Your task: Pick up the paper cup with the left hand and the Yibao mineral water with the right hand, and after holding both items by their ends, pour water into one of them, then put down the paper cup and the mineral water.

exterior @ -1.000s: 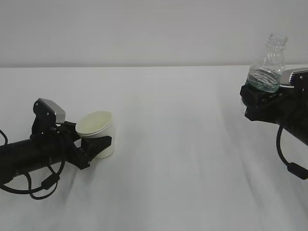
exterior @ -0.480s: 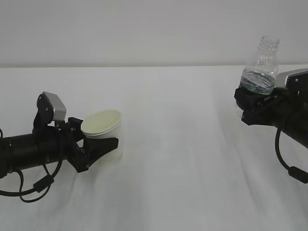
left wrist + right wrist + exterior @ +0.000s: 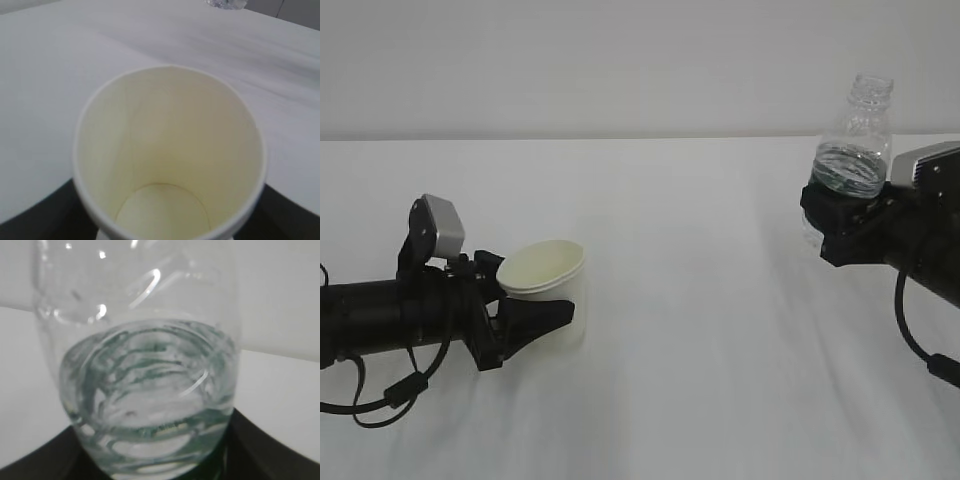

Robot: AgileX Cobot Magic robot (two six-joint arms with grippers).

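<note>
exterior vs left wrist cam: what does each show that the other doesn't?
Exterior only: both arms, the left gripper closed on the paper cup from the side, and the right gripper holding the uncapped, partly filled water bottle upright above the table.

Left wrist only: straight down into the cup; pale cream inside, dry and empty to the bottom.

Both: the cup with its rolled rim, the white table, and the bottle, though the wrist view catches just a clear sliver at its top edge.
</note>
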